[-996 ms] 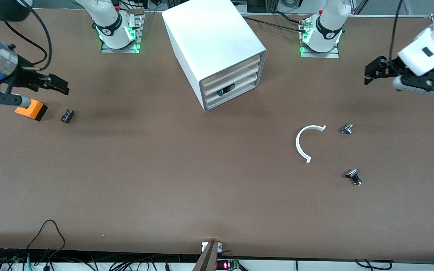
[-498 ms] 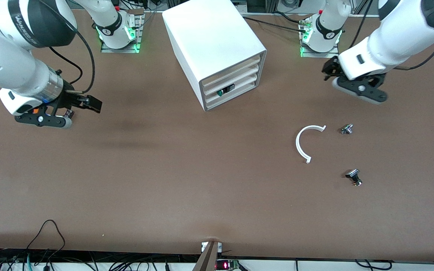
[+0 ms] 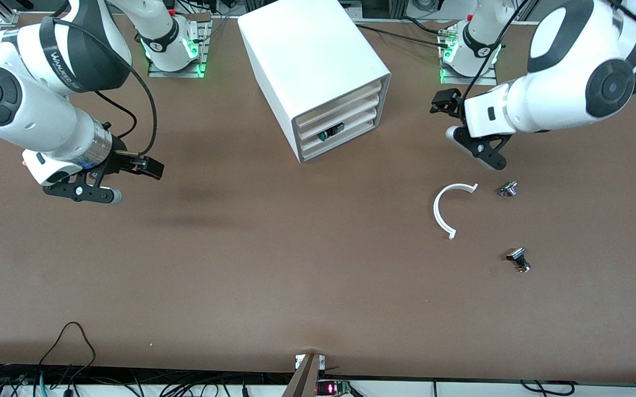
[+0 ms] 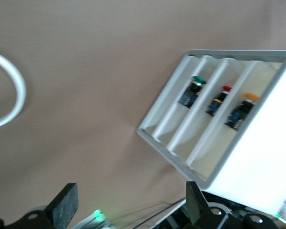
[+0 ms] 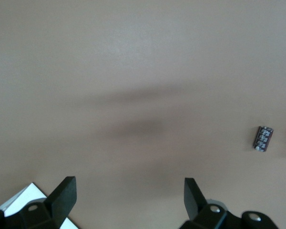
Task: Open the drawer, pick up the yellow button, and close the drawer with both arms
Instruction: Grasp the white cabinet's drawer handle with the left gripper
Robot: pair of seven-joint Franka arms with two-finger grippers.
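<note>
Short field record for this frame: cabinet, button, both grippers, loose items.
cabinet: white drawer unit, between the arm bases
button: orange-capped, in a drawer slot beside red- and green-capped ones
left gripper, jaws open, empty, above the table beside the cabinet
right gripper, jaws open, empty, toward the right arm's end
loose items: white arc, two small metal pieces
</note>
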